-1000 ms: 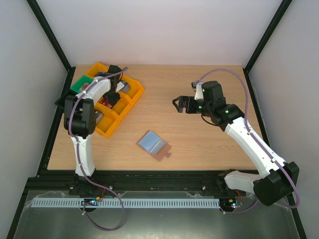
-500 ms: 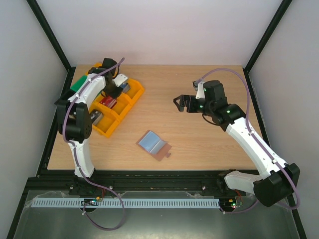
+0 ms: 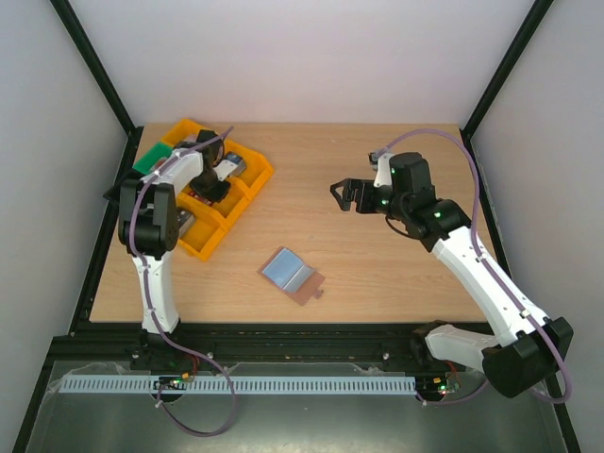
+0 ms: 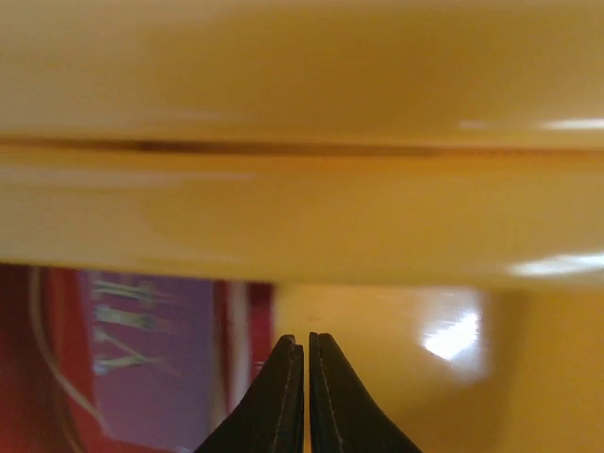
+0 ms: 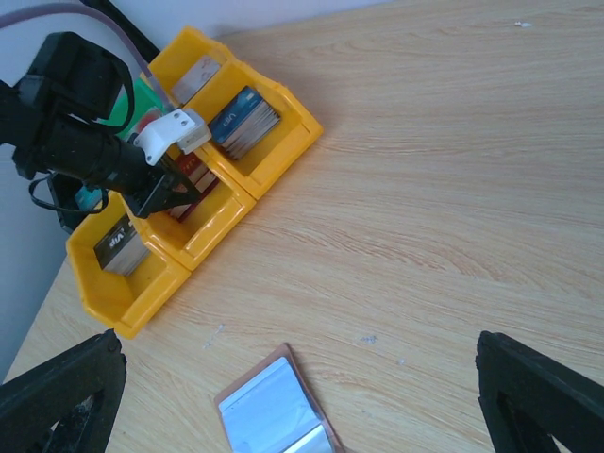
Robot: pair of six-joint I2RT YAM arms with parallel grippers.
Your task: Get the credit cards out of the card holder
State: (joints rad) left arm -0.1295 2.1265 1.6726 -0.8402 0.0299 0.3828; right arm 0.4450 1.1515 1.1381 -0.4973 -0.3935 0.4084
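The tan card holder [image 3: 308, 289] lies open on the table's near middle, with a light blue-grey credit card [image 3: 283, 268] resting on it. The right wrist view shows the card holder [image 5: 251, 374] and card [image 5: 269, 415] at its bottom edge. My right gripper [image 3: 345, 194] hovers open above the table, up and to the right of the holder, with nothing between its fingers [image 5: 57, 392]. My left gripper [image 3: 215, 192] is far off to the left, down inside a yellow tray. Its fingertips [image 4: 307, 340] are shut together with nothing between them.
A row of yellow trays [image 3: 247, 179] holding stacks of cards stands at the back left, with a green tray [image 3: 146, 159] behind it. A red and purple stack [image 4: 142, 359] lies left of my left fingertips. Yellow tray wall [image 4: 302, 208] fills the left wrist view.
My left gripper has shut. The left arm swung toward the back over the trays and came down again into a yellow tray. The right gripper drifted slightly right.
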